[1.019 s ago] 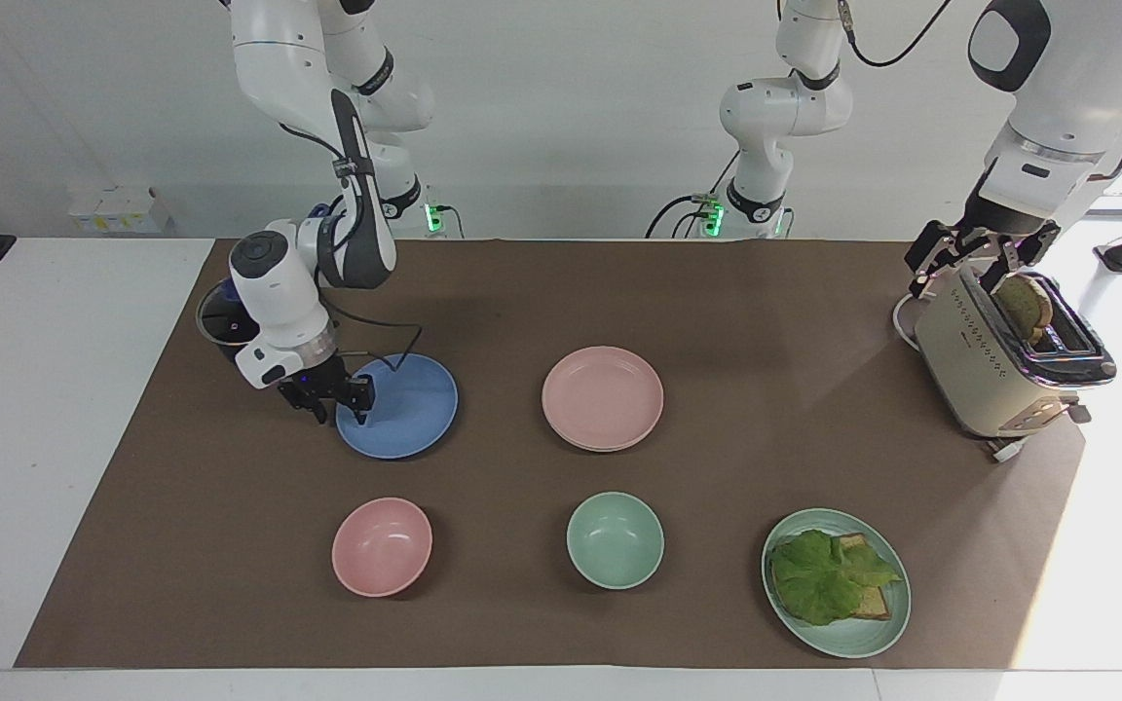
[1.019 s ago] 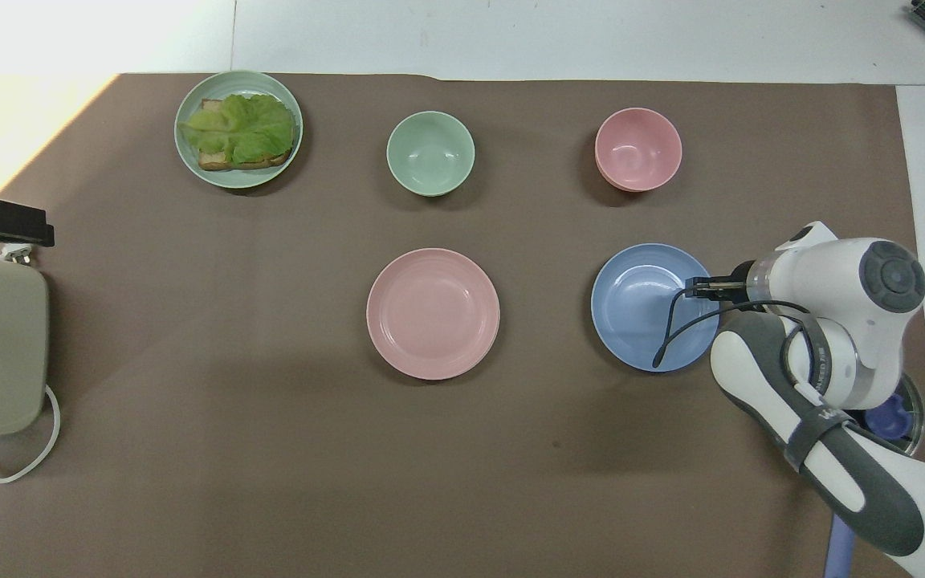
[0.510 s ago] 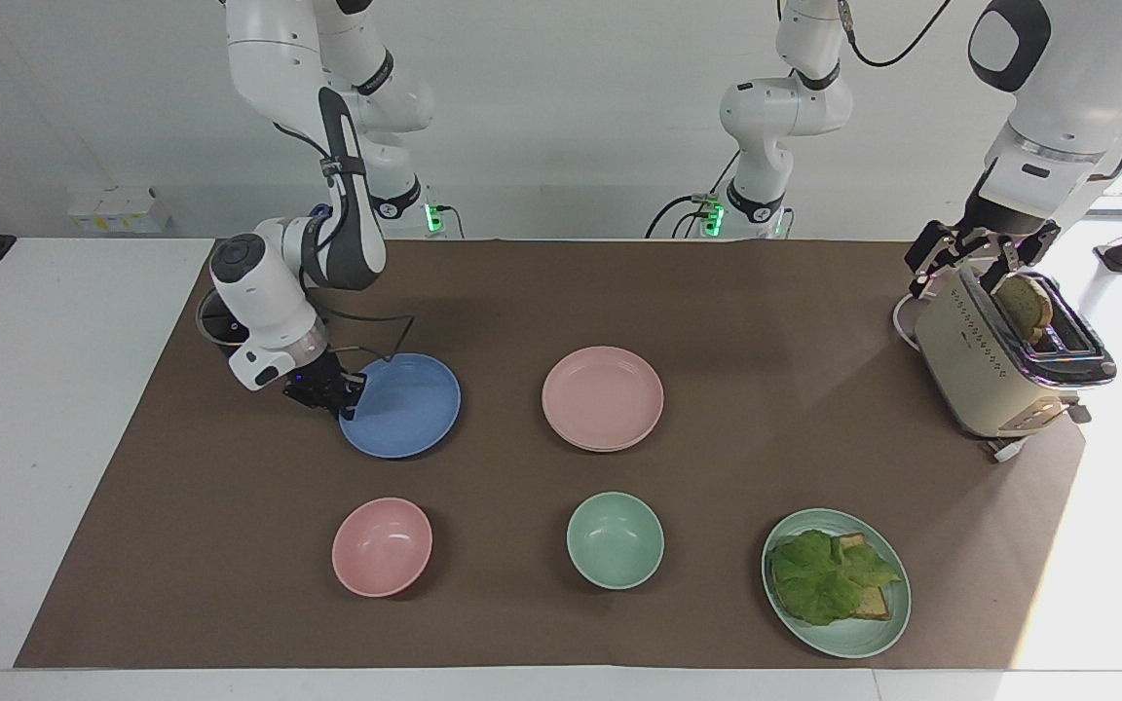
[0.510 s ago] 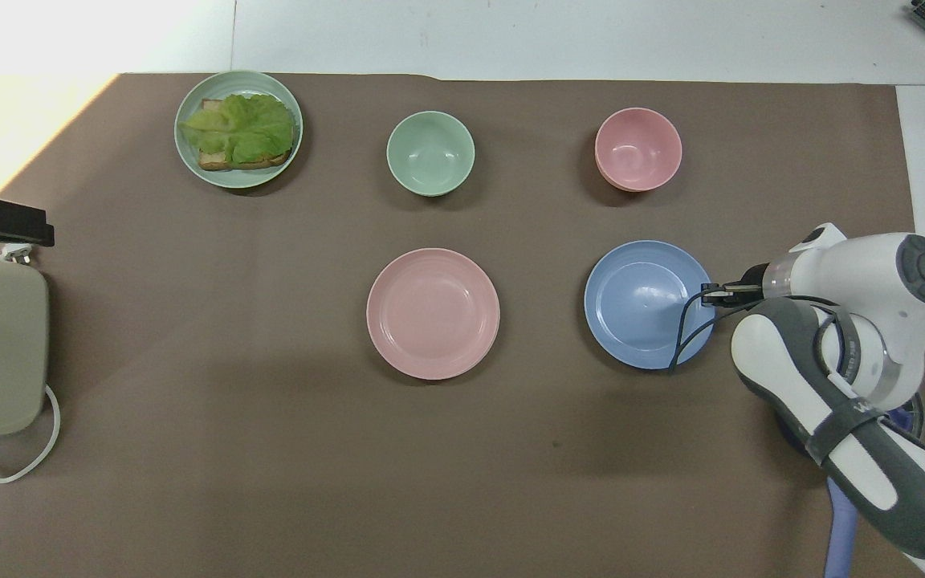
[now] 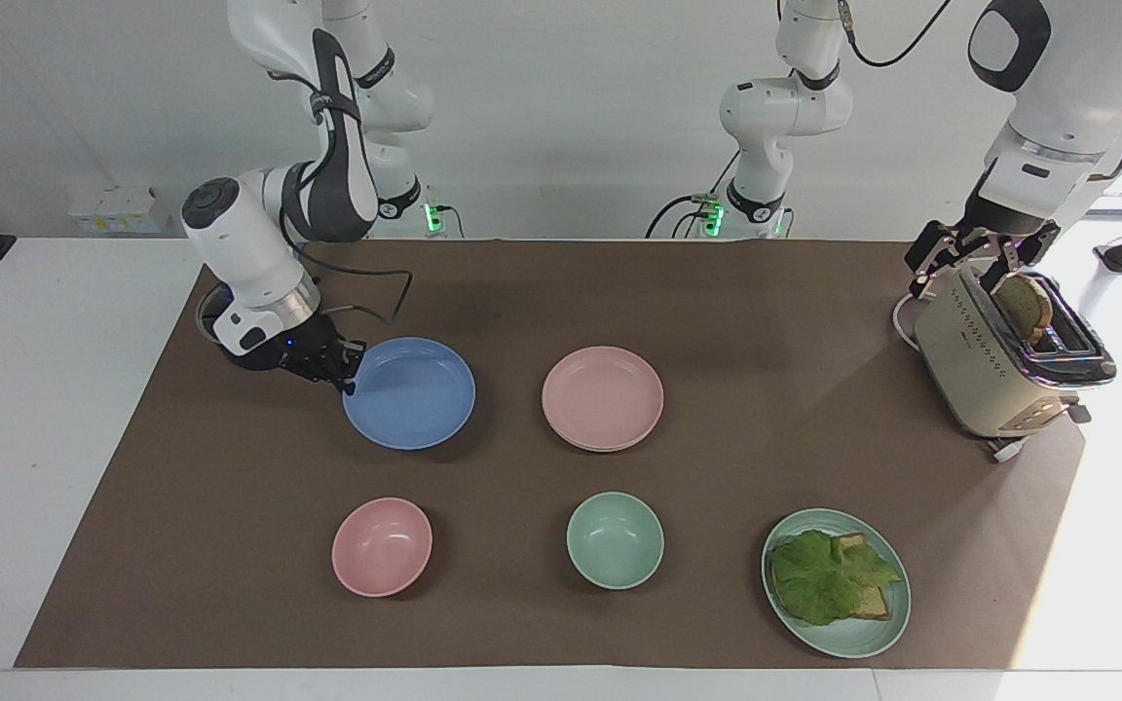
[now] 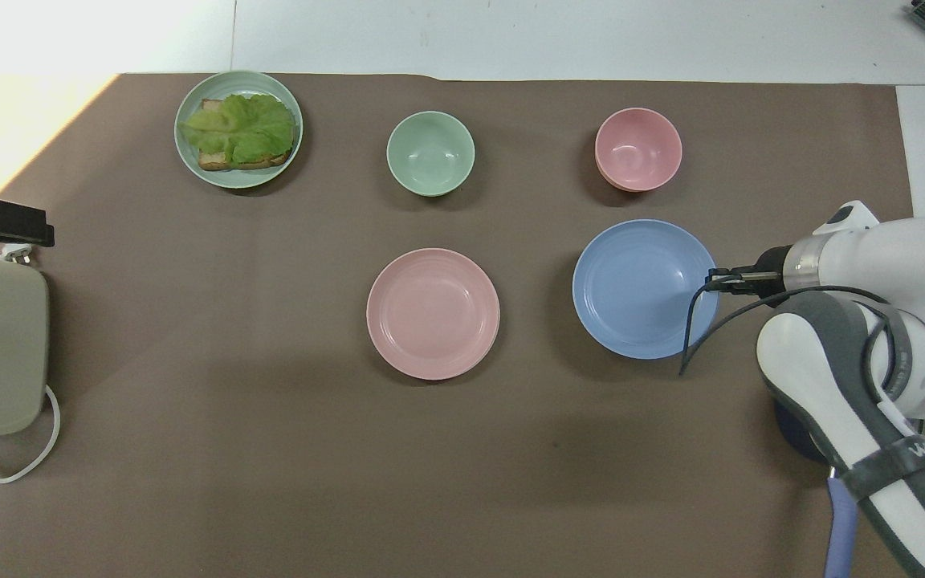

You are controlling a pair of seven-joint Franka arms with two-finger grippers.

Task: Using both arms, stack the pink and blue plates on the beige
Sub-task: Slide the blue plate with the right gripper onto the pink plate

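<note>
Right hand (image 5: pixel 345 375): my fingers, now shut on the blue plate (image 5: pixel 412 394), have lifted its rim.
Next: carry onto pink plate (image 5: pixel 602 398).
Left hand (image 5: pixel 980 255): open, waiting above toaster (image 5: pixel 994 365).

We can't read any text, only faint, illegible lettering on the right arm's (image 6: pixel 896 466) grey strap in the overhead view.

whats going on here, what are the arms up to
The right gripper is shut on the rim of the blue plate and holds it just off the brown mat, beside the pink plate. The pink plate already lies on another plate, of which only a pale edge shows. The left gripper waits, open, over the toaster at its own end of the table. Two bowls and a plate of lettuce and toast lie untouched.
</note>
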